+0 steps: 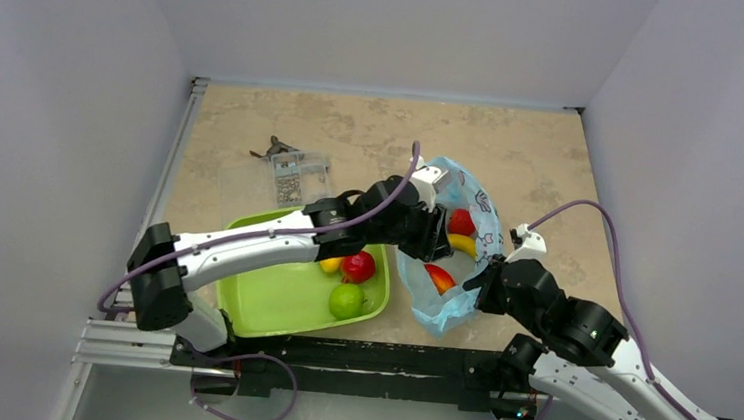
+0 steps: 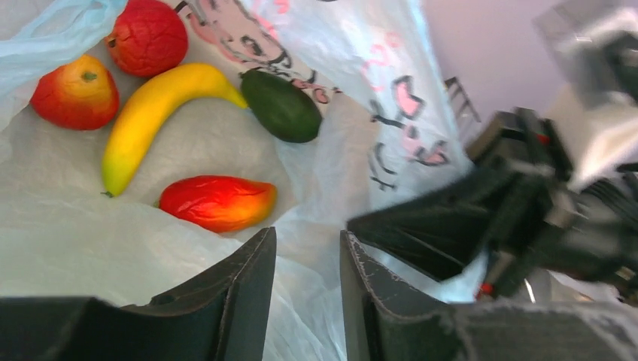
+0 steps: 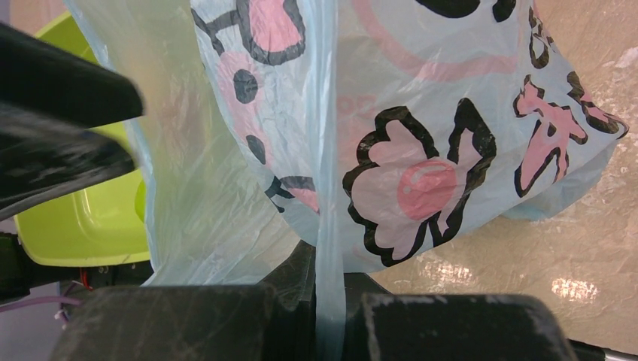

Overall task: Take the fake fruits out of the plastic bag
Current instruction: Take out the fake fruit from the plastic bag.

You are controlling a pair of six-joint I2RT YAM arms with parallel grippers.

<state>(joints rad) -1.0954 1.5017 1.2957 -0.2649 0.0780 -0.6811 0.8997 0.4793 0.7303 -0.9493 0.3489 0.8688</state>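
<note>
The plastic bag [image 1: 468, 188] lies open on the table right of the tray. The left wrist view shows a red round fruit [image 2: 148, 36], a small red-yellow apple [image 2: 75, 92], a banana [image 2: 154, 113], an avocado [image 2: 281, 105] and a mango [image 2: 218, 201] inside it. My left gripper [image 2: 307, 241] hangs over the bag's near wall beside the mango, jaws apart, with nothing between them. My right gripper [image 3: 329, 301] is shut on a strip of the bag's edge [image 3: 329, 226] and holds the mouth up. A red fruit [image 1: 358, 266] and a green apple [image 1: 346, 300] lie in the tray.
The lime-green tray [image 1: 270, 307] sits at the front left, next to the bag, with a yellow-orange fruit [image 1: 331, 264] in it. A clear plastic box [image 1: 297, 176] with a small dark thing beside it stands further back. Walls close in the table on three sides.
</note>
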